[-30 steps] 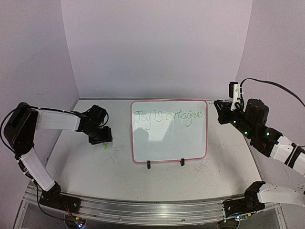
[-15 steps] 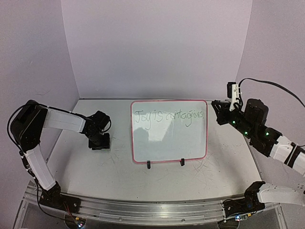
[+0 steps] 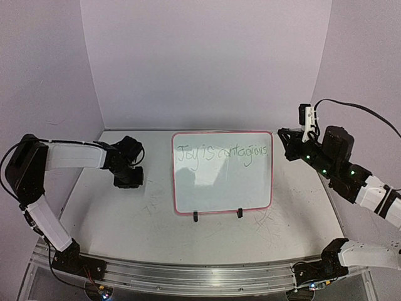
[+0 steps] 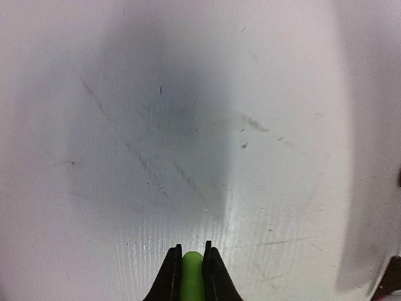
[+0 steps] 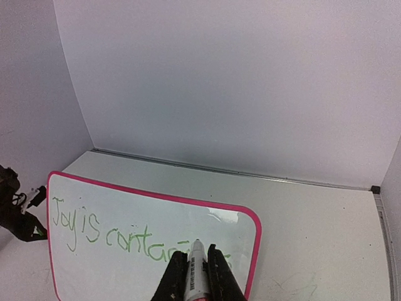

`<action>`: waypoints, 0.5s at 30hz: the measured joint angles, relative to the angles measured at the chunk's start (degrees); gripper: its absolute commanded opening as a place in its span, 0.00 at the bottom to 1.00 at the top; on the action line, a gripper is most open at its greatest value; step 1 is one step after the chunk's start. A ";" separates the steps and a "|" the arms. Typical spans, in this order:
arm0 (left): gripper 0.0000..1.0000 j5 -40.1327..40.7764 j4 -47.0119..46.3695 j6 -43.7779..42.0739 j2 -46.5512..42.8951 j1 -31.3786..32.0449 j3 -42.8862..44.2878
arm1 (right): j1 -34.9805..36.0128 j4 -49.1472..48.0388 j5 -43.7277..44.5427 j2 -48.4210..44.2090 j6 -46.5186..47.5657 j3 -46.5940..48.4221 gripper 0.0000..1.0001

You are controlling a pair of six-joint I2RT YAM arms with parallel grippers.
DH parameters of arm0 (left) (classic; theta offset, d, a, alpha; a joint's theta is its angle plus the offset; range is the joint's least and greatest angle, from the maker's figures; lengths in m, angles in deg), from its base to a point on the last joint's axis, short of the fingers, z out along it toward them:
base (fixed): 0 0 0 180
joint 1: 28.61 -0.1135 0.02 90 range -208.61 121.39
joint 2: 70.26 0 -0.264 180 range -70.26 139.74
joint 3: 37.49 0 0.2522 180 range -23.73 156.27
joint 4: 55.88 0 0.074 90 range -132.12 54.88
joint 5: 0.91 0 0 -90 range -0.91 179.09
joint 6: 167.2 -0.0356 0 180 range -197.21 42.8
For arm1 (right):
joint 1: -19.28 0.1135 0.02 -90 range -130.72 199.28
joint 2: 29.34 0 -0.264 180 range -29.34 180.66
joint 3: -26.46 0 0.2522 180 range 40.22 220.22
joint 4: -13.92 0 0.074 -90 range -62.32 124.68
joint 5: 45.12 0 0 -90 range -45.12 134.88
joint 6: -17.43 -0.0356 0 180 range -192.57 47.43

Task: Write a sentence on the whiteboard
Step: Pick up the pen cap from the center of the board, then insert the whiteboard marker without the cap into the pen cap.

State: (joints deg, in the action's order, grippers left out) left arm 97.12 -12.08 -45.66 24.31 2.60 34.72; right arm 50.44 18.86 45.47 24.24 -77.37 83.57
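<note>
At the left wrist, the left gripper (image 4: 192,248) is clenched on a small green piece (image 4: 192,274), its rounded end poking out between the two fingers just above the scuffed table (image 3: 188,241). On the other side, the right gripper (image 5: 195,252) grasps a white-barrelled marker (image 5: 198,271), its tip aimed toward the upper right part of the whiteboard (image 3: 220,188). I see that board standing upright near the middle of the table on two black wire feet, white with rounded corners and a thin red-pink rim. One line of thin green handwriting, the sentence (image 3: 222,153), runs across its top and reads "Joy is contagious." Compared with a second ago, the left fingers were spread over the green piece lying on the table; now they have closed on it and pulled back slightly. The right arm has edged up a touch, while the board and writing are unchanged.
</note>
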 measured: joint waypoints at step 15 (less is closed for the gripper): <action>0.00 -39.98 -34.17 -10.35 -28.48 0.77 10.78 | 0.00 -14.28 -28.57 13.08 -19.64 10.45 0.00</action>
State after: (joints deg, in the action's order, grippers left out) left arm 57.13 -46.24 -56.01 -4.17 3.36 45.50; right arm 50.44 4.58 16.90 37.32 -97.00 94.02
